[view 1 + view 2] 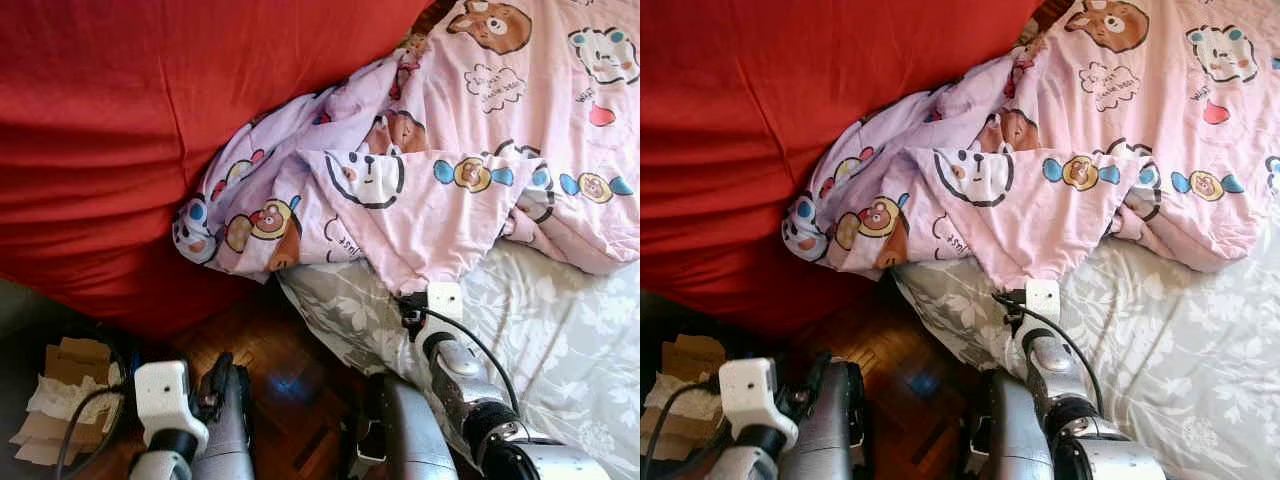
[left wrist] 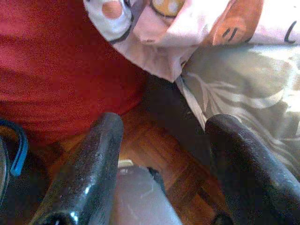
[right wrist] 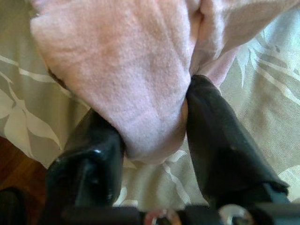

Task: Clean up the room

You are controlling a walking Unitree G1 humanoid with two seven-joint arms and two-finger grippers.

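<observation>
The blanket (image 1: 480,150), pink with cartoon bears, lies rumpled across the bed, its long axis running from the lower left up to the upper right, with one folded corner pointing down toward you at the bed's near edge. Your right gripper (image 3: 154,136) is clamped on that corner: the wrist view shows pink fleece pinched between both black fingers (image 3: 220,150), just above the grey floral sheet (image 1: 560,340). The blanket's left end spills off the mattress against the red cover (image 1: 130,130). Your left gripper (image 2: 161,159) hangs low over the wood floor (image 1: 280,370), fingers spread apart and holding nothing. Crumpled cardboard (image 1: 60,395) sits in a dark round bin at your far left.
</observation>
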